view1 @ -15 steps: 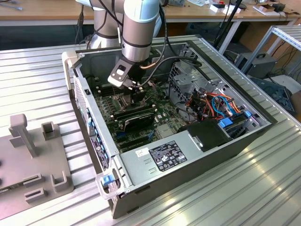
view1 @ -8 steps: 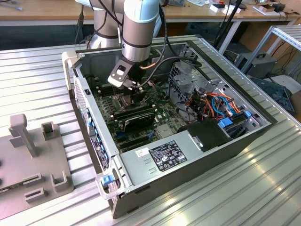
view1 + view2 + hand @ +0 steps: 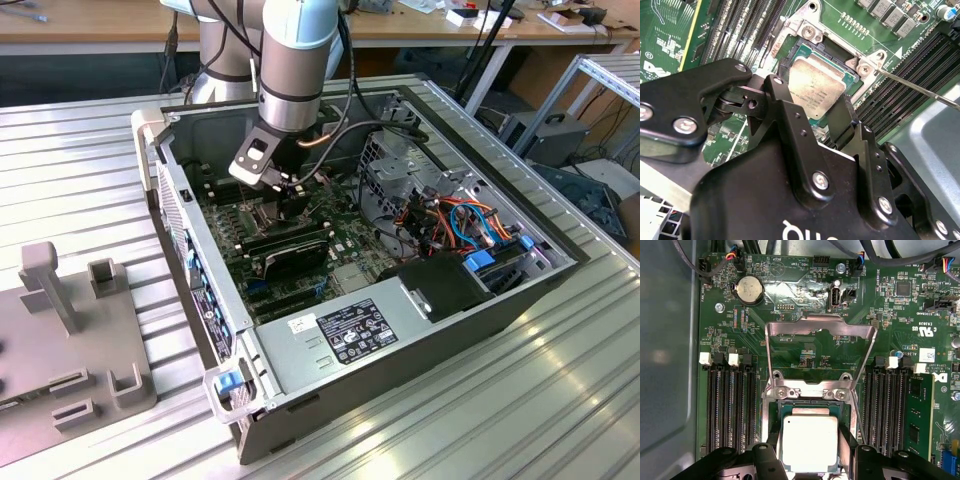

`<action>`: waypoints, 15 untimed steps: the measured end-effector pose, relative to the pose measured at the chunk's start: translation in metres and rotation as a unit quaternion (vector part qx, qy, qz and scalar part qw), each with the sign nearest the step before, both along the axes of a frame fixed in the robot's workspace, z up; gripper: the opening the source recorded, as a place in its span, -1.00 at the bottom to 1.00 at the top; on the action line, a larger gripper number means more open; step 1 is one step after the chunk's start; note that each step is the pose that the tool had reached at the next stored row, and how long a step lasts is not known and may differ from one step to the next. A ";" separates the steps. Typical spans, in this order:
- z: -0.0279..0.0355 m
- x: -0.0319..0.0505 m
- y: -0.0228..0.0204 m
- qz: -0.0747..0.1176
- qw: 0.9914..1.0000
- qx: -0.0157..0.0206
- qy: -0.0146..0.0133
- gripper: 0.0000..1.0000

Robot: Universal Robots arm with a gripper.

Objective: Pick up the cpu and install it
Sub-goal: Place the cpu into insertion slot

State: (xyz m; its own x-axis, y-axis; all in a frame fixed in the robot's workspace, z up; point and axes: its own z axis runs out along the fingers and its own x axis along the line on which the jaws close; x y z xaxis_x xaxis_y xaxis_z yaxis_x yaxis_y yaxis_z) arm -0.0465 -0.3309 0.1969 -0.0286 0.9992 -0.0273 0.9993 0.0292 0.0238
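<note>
The claw [image 3: 811, 437] is closed on the cpu [image 3: 810, 447] by two opposite edges, squarely over the open socket [image 3: 810, 406] in the middle of the motherboard [image 3: 805, 295], perhaps already seated. Best kept level, corners matched, without sideways push.

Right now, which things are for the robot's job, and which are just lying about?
For the job: cpu, hand, socket with its plate open.
Just lying about: round battery, memory stick, power supply, grey stand.
</note>
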 end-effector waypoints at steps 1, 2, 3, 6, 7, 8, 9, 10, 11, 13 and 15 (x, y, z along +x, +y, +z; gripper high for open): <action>0.0000 0.0000 0.0000 0.000 1.000 0.000 0.000 0.09; 0.0001 0.0000 0.0000 0.000 1.000 0.000 0.000 0.09; 0.0004 0.0000 0.0000 0.000 1.000 0.000 0.000 0.09; 0.0024 0.0001 0.0002 0.000 1.000 0.000 0.000 0.09; 0.0027 0.0000 0.0000 0.000 1.000 0.000 0.000 0.09; 0.0027 0.0000 0.0000 0.000 1.000 0.000 0.000 0.09; 0.0028 0.0000 0.0000 0.000 1.000 0.000 0.000 0.09; 0.0028 0.0000 0.0000 0.000 1.000 0.000 0.000 0.09; 0.0028 0.0000 0.0000 0.000 1.000 0.000 0.000 0.09; 0.0028 0.0000 0.0000 -0.001 1.000 0.000 0.000 0.09; 0.0028 0.0000 0.0000 -0.002 1.000 0.000 0.000 0.09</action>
